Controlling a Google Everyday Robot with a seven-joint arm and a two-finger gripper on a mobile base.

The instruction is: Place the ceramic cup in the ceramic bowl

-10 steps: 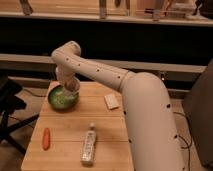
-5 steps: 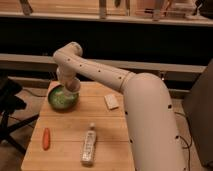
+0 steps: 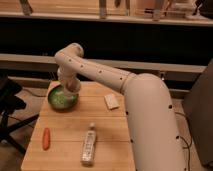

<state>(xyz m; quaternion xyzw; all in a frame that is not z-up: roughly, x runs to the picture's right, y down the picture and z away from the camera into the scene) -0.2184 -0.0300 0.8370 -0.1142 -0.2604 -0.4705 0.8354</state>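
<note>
The ceramic bowl point(image 3: 60, 100), round and green with a paler inside, sits at the far left of the wooden table point(image 3: 107, 131). My gripper point(image 3: 70, 91) hangs at the end of the white arm, right over the bowl's right half and well above its rim. The ceramic cup does not show apart from the gripper; the wrist hides whatever is there.
A clear labelled bottle point(image 3: 88, 145) lies near the table's front edge. An orange carrot point(image 3: 46, 138) lies at the front left. A small white block point(image 3: 111, 101) lies right of the bowl. A black chair point(image 3: 8, 106) stands left of the table. My arm's bulky white upper part point(image 3: 150, 120) covers the table's right side.
</note>
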